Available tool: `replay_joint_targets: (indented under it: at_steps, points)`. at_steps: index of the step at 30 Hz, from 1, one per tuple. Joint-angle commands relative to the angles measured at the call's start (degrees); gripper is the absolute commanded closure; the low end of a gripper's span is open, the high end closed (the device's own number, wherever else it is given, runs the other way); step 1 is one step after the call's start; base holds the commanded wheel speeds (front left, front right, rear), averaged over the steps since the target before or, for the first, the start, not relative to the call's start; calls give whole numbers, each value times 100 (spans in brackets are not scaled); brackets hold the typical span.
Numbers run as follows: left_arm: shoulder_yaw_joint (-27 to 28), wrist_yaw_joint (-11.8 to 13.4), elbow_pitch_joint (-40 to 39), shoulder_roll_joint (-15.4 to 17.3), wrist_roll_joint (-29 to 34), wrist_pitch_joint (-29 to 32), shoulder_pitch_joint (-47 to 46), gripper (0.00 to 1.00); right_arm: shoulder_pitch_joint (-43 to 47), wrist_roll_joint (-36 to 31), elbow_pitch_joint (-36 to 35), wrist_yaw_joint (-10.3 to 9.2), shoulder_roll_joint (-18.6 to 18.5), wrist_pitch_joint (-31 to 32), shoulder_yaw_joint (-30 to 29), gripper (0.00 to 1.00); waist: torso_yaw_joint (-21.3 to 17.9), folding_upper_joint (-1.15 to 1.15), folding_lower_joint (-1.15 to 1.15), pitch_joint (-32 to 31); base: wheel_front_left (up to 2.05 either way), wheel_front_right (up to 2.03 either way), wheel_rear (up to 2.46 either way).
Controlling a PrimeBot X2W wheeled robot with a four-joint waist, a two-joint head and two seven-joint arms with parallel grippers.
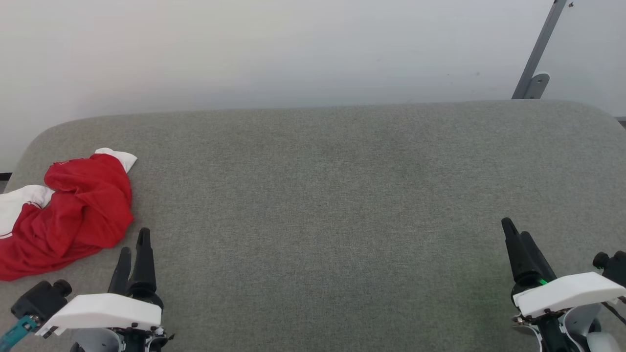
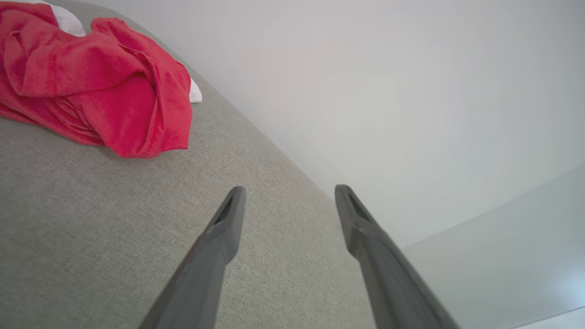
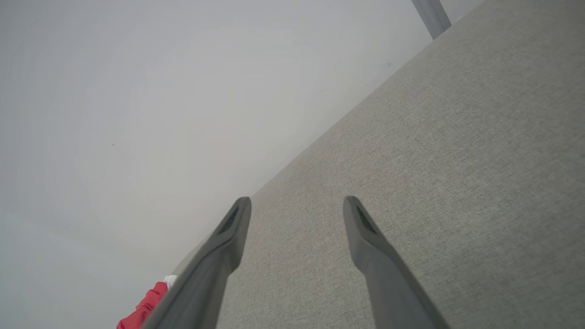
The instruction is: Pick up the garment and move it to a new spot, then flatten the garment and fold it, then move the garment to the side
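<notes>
1. The grey fabric top (image 1: 342,195) takes up most of the head view. Its far corners are rounded.
2. A pale wall (image 1: 244,49) rises behind the top's far edge.
3. The garment (image 1: 73,210) lies in a crumpled heap at the left edge of the top, about midway between near and far. It is mostly red, with white cloth showing at its far tip and on its left side. Part of it runs out of the head view on the left.
4. The left gripper (image 1: 134,240) is at the near left, just beside the garment's near right corner but apart from it. Its fingers point toward the far side and are spread, with bare fabric between them in the left wrist view.
5. The right gripper (image 1: 516,229) is at the near right, well apart from the garment. Its fingers are also spread and hold nothing.
6. A grey strut (image 1: 538,54) leans along the wall at the far right. Its rounded foot sits just behind the top's far edge.
</notes>
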Motion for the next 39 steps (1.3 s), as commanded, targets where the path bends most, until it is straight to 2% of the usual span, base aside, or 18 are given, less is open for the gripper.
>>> replay_joint_targets:
  at_steps: [1, 39]
  points:
    - [28, -34, -116, 21, 238, -72, 2, 0, -152, -198, -113, 1, -60, -68, 23, 0, 1, 0, 0, -2, 0, 0, 0]
    - [102, -253, -399, -132, 2722, -653, 254, 0, -125, -2267, -355, 1, -320, -317, 179, 0, -14, 0, 0, -48, 0, 0, 0]
